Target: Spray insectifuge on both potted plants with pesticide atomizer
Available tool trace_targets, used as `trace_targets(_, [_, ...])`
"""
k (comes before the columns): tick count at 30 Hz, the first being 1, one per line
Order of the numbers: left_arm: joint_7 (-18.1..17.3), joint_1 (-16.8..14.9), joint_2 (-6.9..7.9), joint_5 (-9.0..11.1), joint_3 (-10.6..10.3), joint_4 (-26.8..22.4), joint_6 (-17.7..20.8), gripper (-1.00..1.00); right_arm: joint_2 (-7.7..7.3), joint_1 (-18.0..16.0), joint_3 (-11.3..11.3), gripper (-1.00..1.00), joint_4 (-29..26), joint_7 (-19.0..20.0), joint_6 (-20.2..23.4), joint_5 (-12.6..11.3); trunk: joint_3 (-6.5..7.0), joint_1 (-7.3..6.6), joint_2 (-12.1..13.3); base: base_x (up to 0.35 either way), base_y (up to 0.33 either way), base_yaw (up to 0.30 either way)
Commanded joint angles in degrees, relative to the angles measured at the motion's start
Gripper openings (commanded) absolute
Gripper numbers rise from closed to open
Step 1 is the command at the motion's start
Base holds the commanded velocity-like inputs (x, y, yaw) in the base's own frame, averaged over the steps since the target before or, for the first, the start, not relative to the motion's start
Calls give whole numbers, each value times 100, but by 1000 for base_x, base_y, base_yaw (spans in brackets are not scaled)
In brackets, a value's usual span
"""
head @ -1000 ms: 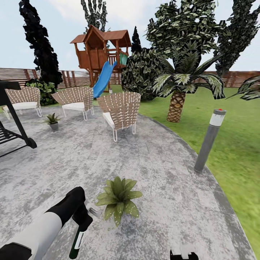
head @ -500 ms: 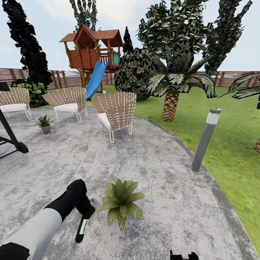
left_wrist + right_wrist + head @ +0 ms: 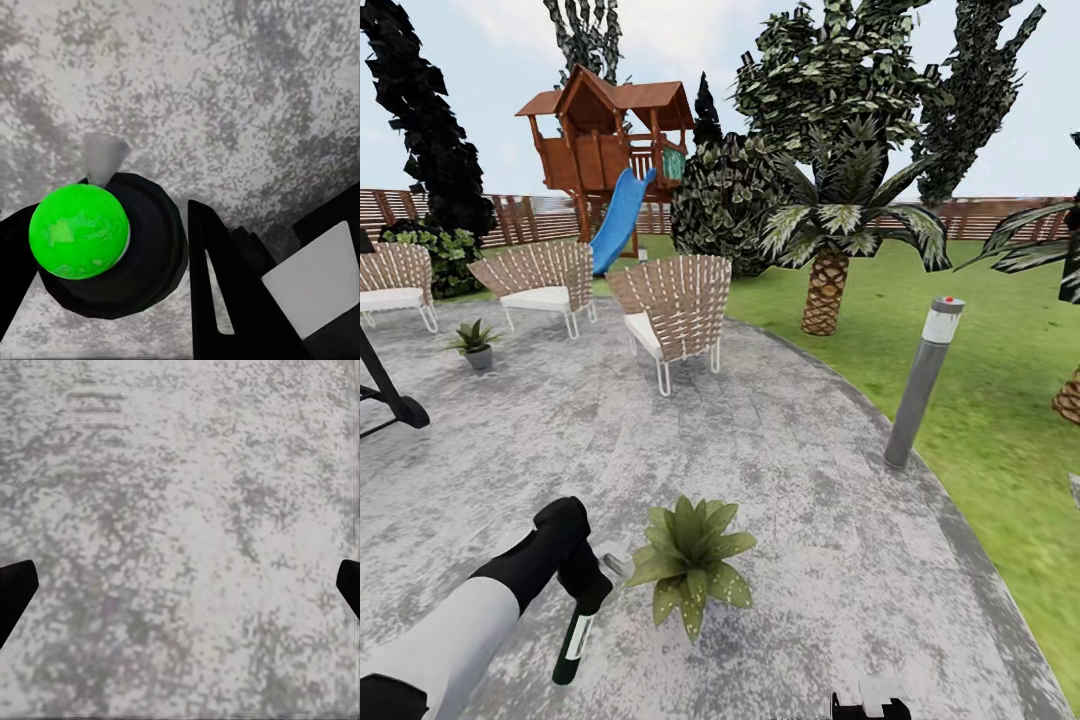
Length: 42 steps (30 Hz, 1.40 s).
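Note:
My left gripper [image 3: 588,598] is shut on the pesticide atomizer [image 3: 572,645], a dark bottle with a white label that hangs tilted just above the patio. Its pale grey trigger head [image 3: 615,565] points at the near potted plant [image 3: 690,562], a low speckled rosette right beside it. In the left wrist view the atomizer [image 3: 112,247] has a bright green cap and sits between the black fingers [image 3: 225,300]. A second potted plant [image 3: 473,340] in a small grey pot stands far back left by the chairs. My right gripper [image 3: 180,592] is open over bare stone.
The garden's stone patio [image 3: 810,520] curves into lawn [image 3: 1000,400] on the right. A grey bollard lamp [image 3: 920,385] stands at the patio's edge. Woven chairs [image 3: 675,315] sit at the back, a palm [image 3: 825,290] and a playhouse with a slide [image 3: 610,150] behind, and a black frame [image 3: 385,395] at left.
The whole view has shifted, with the scene sliding left, so the camera moved. The left gripper still holds the atomizer beside the near plant, about as before.

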Motion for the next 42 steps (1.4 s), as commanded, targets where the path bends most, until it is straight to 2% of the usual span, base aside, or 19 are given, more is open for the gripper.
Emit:
trace_targets(1, [-61,5,4,-60,-14,-6,39,-100,2,-5,50,100,7,-14,-19,-56,-6,-1,-2,0,0,-270])
trace_targets(10, [-67,46,-19,-102,-17,4,47,-100,2,-5,50,100,7,-14,-17,-56,-6,-1,-2,-101,95,-281])
trace_targets(23, [-66,42,-10,-102,-14,4,60,-100,10,-5,50,100,7,-14,-18,-56,-6,-1,-2,-181,251,-20])
trace_targets(33, [-64,46,-20,-102,-7,13,65,-100,5,-5,50,100,7,-14,-21,-56,-6,-1,-2,30,299,-117])
trace_targets(42, [-59,62,-36,-110,-4,13,41,-100,5,-5,50,100,7,-13,-21,-56,-6,-1,-2,106,35,-263])
